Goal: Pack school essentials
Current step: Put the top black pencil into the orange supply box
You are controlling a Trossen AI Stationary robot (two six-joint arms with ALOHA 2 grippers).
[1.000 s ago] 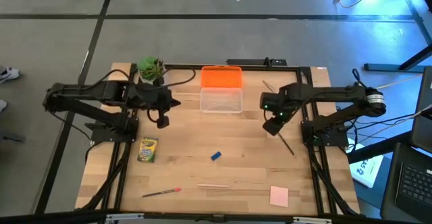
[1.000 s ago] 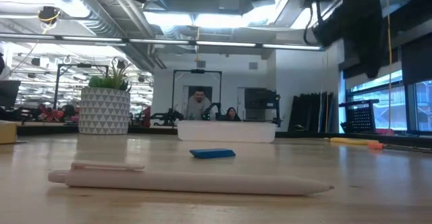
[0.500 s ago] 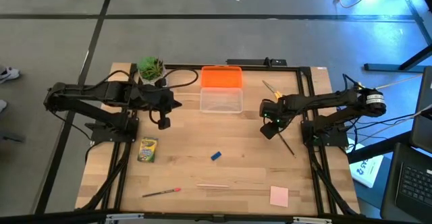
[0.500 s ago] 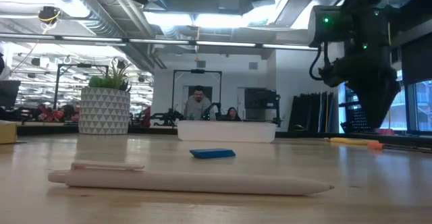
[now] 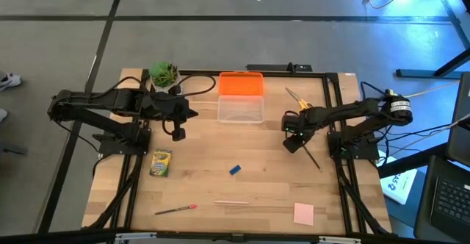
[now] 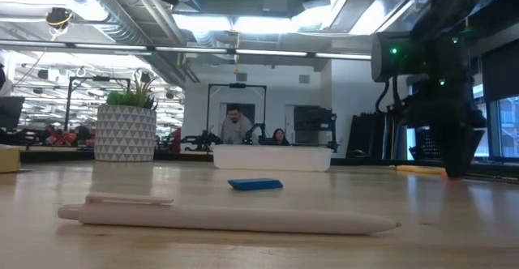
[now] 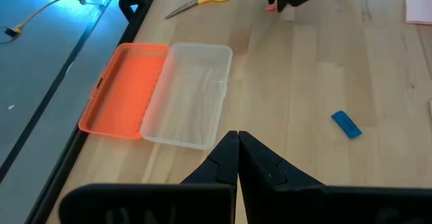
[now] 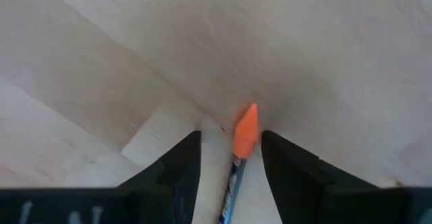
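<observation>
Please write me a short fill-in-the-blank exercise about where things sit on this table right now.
1. The case's open lid is coloured ____.
2. The right hand has its fingers either side of a pen with an ____ tip.
3. The left hand is ____.
4. The small blue piece lies between the crayon box and the ____ note pad.

Missing words: orange; orange; shut; pink

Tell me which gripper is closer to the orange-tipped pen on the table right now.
Right. The right gripper is down at the table with its jaws on either side of the orange-tipped pen. The left gripper hangs across the table, beyond the clear case.
</observation>
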